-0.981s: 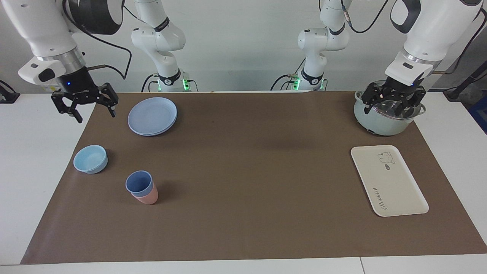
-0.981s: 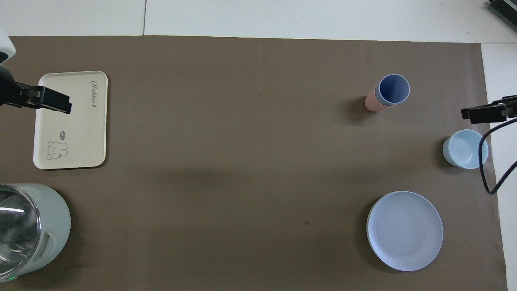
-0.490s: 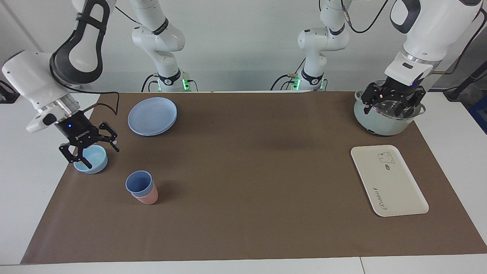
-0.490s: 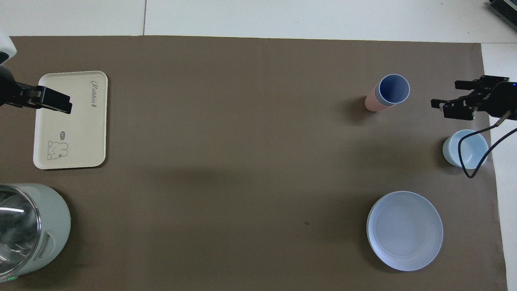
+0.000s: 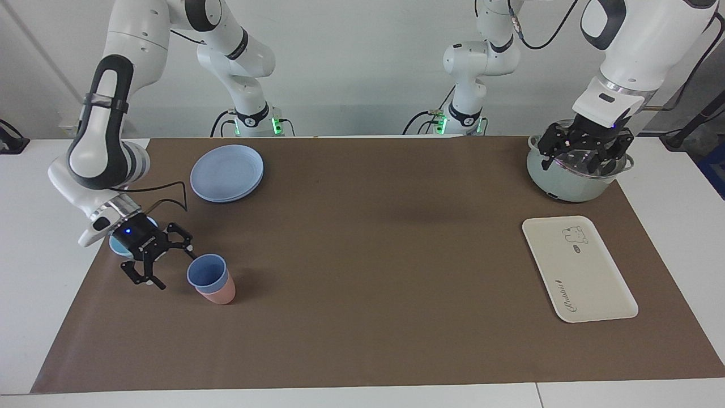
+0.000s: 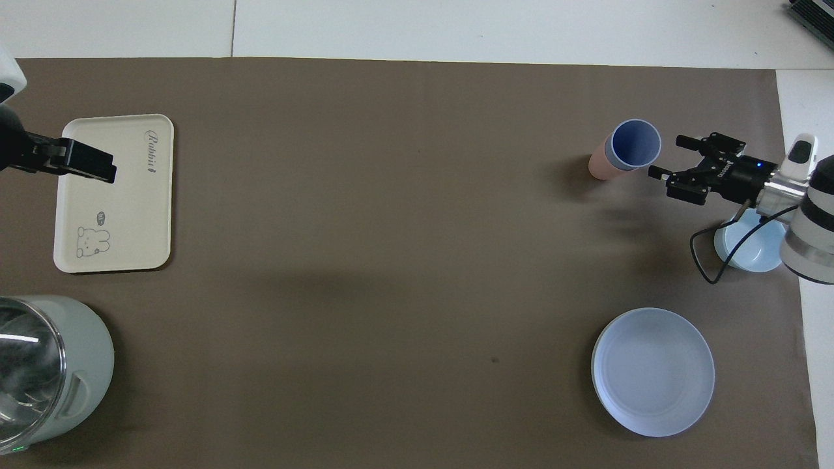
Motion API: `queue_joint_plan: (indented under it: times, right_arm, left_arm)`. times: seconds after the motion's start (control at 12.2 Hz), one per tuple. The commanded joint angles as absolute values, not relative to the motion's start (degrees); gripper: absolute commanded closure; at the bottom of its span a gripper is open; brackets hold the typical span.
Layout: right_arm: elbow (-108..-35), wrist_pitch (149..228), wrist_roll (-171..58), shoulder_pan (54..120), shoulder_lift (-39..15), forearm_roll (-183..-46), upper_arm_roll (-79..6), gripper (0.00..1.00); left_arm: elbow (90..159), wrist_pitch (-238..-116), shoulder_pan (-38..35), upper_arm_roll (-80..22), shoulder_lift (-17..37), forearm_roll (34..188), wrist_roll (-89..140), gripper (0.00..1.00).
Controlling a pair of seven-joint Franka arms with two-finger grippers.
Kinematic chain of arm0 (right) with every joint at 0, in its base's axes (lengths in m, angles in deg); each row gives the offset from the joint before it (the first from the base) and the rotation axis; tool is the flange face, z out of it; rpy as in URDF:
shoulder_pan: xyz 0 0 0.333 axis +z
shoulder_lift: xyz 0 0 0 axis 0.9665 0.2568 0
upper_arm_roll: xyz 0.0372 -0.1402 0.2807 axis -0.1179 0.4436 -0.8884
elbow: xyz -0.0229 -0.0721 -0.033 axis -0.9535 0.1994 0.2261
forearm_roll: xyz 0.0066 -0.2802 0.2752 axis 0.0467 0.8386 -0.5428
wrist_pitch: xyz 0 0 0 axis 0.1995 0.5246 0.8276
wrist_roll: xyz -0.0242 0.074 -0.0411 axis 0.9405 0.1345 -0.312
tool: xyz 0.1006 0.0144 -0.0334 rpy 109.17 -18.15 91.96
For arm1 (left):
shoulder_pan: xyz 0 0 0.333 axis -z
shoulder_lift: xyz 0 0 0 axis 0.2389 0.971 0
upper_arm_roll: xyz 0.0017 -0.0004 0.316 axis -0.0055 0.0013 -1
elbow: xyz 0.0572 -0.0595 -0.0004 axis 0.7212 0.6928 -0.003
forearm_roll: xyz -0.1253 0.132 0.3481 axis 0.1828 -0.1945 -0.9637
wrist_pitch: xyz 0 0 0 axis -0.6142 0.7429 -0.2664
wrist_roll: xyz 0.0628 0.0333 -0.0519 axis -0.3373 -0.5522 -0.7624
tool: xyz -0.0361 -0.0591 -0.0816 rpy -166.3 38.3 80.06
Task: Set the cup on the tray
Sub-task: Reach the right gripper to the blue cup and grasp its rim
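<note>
Two cups stacked: cup [image 5: 207, 272] nested in pink cup [image 5: 218, 293], well apart from tray [image 5: 578, 268]. Right gripper [image 5: 167, 262] has dropped beside cup, fingers spread — grasp next. Left gripper [image 5: 585, 151] waits over tray, fingers spread.

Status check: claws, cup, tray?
Right claw open, beside cup. Left claw open, waiting over tray. Cup nested in pink cup. Tray bare.

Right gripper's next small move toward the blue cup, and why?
Probably ease the right gripper sideways until its open fingers straddle the blue cup, then close. It sits low beside the cup without touching it. The cup is nested in a pink cup, and the tray is bare.
</note>
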State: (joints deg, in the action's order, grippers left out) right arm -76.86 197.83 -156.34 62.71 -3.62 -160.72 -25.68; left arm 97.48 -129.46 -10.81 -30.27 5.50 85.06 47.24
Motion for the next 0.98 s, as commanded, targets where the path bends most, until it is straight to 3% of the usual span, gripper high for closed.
queue_joint_plan:
  times: [0.0, 0.33, 0.9]
  right_arm:
    - [-78.03, 196.83, -161.83, 62.37, -4.03, -163.97, -26.16, 0.0]
    - [-82.33, 197.71, -169.83, 64.05, -3.94, -171.63, -26.08, 0.0]
    - [-83.12, 200.69, -173.8, 67.3, -3.94, -179.09, -26.16, 0.0]
  left_arm:
    - [99.77, -130.98, -10.48, -30.48, 3.81, 85.05, 47.15, 0.0]
    - [99.86, -130.98, -10.57, -30.57, 3.72, 85.05, 47.33, 0.0]
    - [99.86, -131.07, -10.48, -30.48, 3.72, 85.05, 47.24, 0.0]
